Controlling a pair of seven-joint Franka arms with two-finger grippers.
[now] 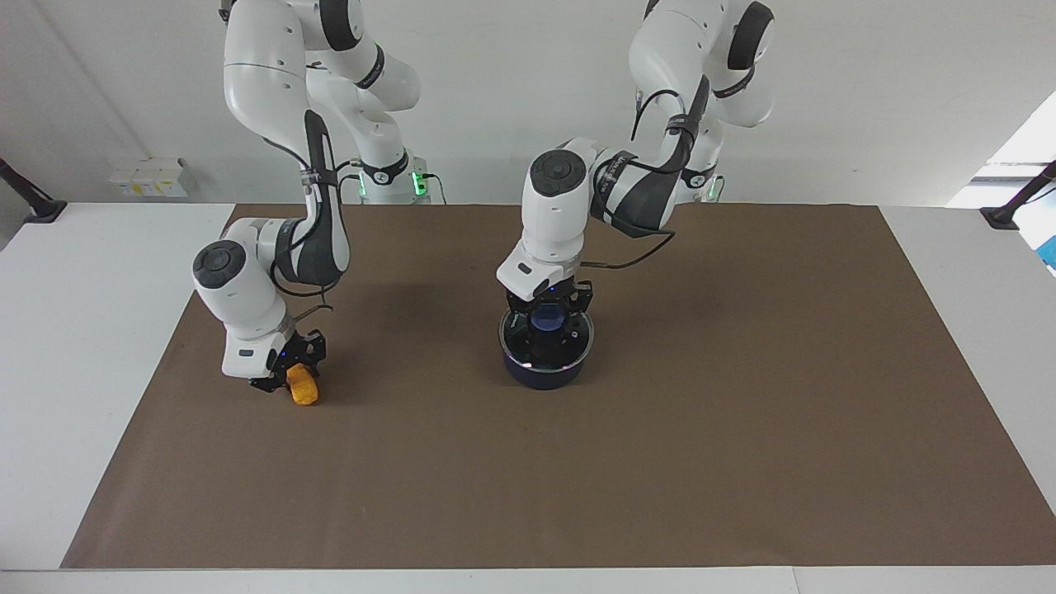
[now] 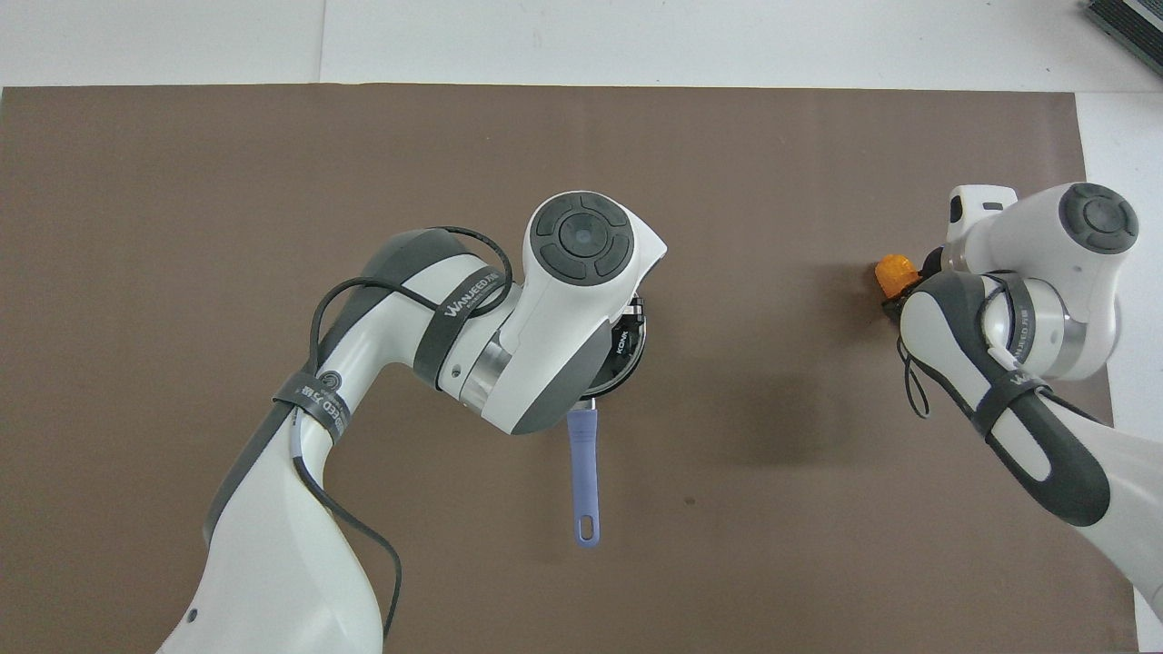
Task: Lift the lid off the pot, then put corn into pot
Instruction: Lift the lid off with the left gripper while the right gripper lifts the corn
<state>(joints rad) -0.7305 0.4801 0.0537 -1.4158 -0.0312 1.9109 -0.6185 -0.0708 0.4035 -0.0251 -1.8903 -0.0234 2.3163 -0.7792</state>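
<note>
**Both grippers down on their targets, lid still on the pot**

Closest to the facing camera is the corn [image 1: 305, 388], a stubby orange-yellow cob lying on the brown mat [image 1: 660, 462] out toward the right arm's end of the table. The right gripper [image 1: 285, 373] is down right at it, fingers on either side of the cob and still closing, not yet clamped on the corn (the cob seems to rest on the mat, not up in the air). From overhead only the tip of the corn [image 2: 892, 272] pokes out from under the right arm's wrist.

The pot [image 1: 544, 367], dark navy, sits around the middle of the mat, well apart from the corn. The glass lid [image 1: 577, 340] lies on its rim. The left gripper [image 1: 548, 318] is lowered onto the lid with its fingers closed around the blue knob [image 1: 546, 317]. Overhead, the left arm covers most of the pot, but its long blue handle [image 2: 583, 472] sticks out toward the robots.
</note>
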